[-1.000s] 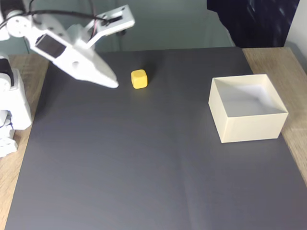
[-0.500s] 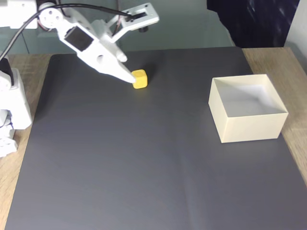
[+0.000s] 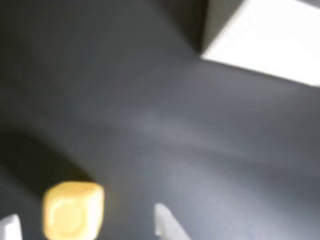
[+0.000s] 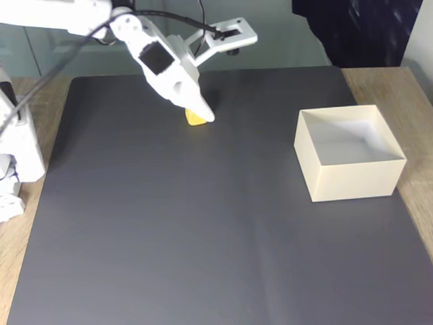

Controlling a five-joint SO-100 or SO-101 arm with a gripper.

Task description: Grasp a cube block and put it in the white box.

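Observation:
The yellow cube block [image 4: 194, 120] lies on the dark mat at upper middle in the fixed view, mostly hidden behind my gripper. My white gripper [image 4: 229, 78] is open wide, both fingertips down at the cube and the camera bracket raised to the upper right. In the blurred wrist view the cube block [image 3: 72, 210] sits at the bottom left between two pale fingertips [image 3: 165, 224] of my gripper [image 3: 85, 226], closer to the left one. The white box [image 4: 352, 179] stands open-topped at the right of the mat, and its corner [image 3: 270, 42] shows at the wrist view's top right.
A dark grey mat [image 4: 203, 237] covers most of the wooden table [image 4: 406, 88]. The arm's white base [image 4: 17, 156] stands at the left edge. A wide stretch of bare mat separates the cube and the box.
The gripper has swung right and forward from the mat's left side onto the cube. The cube, fully visible before, is now largely covered by the gripper. The box has not moved.

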